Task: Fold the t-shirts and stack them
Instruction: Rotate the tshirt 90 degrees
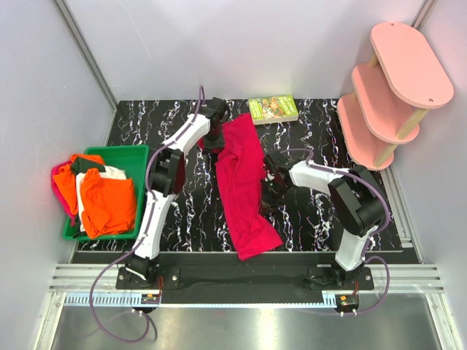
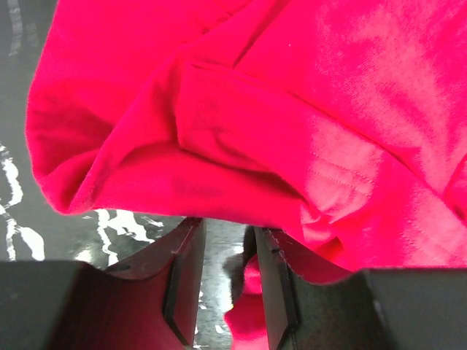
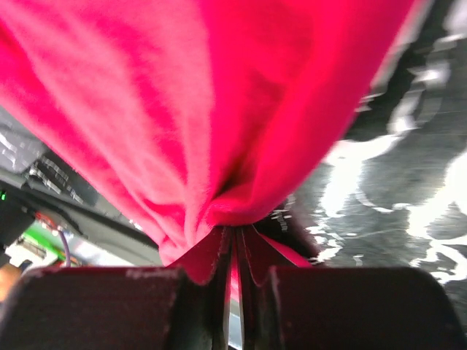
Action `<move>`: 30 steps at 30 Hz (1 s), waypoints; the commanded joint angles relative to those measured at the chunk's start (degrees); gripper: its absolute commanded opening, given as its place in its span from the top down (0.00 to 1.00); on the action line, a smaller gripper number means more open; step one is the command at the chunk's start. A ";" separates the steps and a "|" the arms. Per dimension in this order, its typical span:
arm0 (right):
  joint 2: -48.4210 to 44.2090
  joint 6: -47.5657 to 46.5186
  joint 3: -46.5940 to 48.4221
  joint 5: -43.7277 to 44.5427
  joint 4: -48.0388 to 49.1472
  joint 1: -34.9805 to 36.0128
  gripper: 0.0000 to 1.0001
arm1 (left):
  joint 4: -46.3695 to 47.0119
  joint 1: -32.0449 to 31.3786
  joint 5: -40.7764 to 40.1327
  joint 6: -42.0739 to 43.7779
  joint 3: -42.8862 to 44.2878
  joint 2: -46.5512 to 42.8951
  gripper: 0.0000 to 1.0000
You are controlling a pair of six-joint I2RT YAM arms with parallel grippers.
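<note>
A crimson-red t-shirt (image 1: 244,186) lies bunched in a long strip down the middle of the black marbled table (image 1: 314,219). My left gripper (image 1: 214,141) stands at the strip's far left end. In the left wrist view the left gripper (image 2: 228,227) is open, the t-shirt (image 2: 255,109) draped over its fingertips and table showing in the gap. My right gripper (image 1: 267,193) is at the strip's right edge. The right wrist view shows the right gripper (image 3: 235,232) shut on a gathered fold of the t-shirt (image 3: 219,109). Orange (image 1: 108,200), white (image 1: 113,173) and magenta-pink (image 1: 58,179) t-shirts are piled at the left.
The green bin (image 1: 135,157) holding the pile stands at the table's left edge. A small green-covered book (image 1: 273,109) lies at the back, just beyond the red strip. A pink three-tier shelf (image 1: 394,87) occupies the back right corner.
</note>
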 commanded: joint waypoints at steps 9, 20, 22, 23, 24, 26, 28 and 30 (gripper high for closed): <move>2.20 -3.83 8.68 -11.99 1.59 4.18 0.85 | -0.10 -2.48 10.94 3.15 8.21 4.08 0.60; -4.82 -2.43 10.62 11.10 -2.36 4.01 0.82 | 6.49 -0.55 0.92 1.75 -4.44 -6.80 0.53; -6.48 -1.29 11.32 17.58 -5.35 3.92 0.82 | 6.49 0.50 -0.13 1.57 -4.71 -7.69 0.53; -7.19 -0.94 11.41 19.80 -5.97 3.83 0.82 | 6.49 0.68 -0.66 1.57 -4.80 -8.48 0.52; -7.98 -0.85 11.58 21.74 -6.93 3.74 0.82 | 6.67 0.86 -1.10 1.66 -4.89 -8.92 0.52; -9.92 -1.20 12.46 27.89 -7.38 3.48 0.81 | 6.93 1.12 -2.68 1.49 -5.59 -10.41 0.52; -10.62 -1.37 14.21 32.02 -7.29 2.69 0.80 | 8.07 1.12 -3.21 1.05 -8.03 -12.08 0.52; -9.92 -2.86 15.88 32.57 -6.51 1.81 0.79 | 10.70 1.12 -2.86 0.61 -10.24 -15.15 0.51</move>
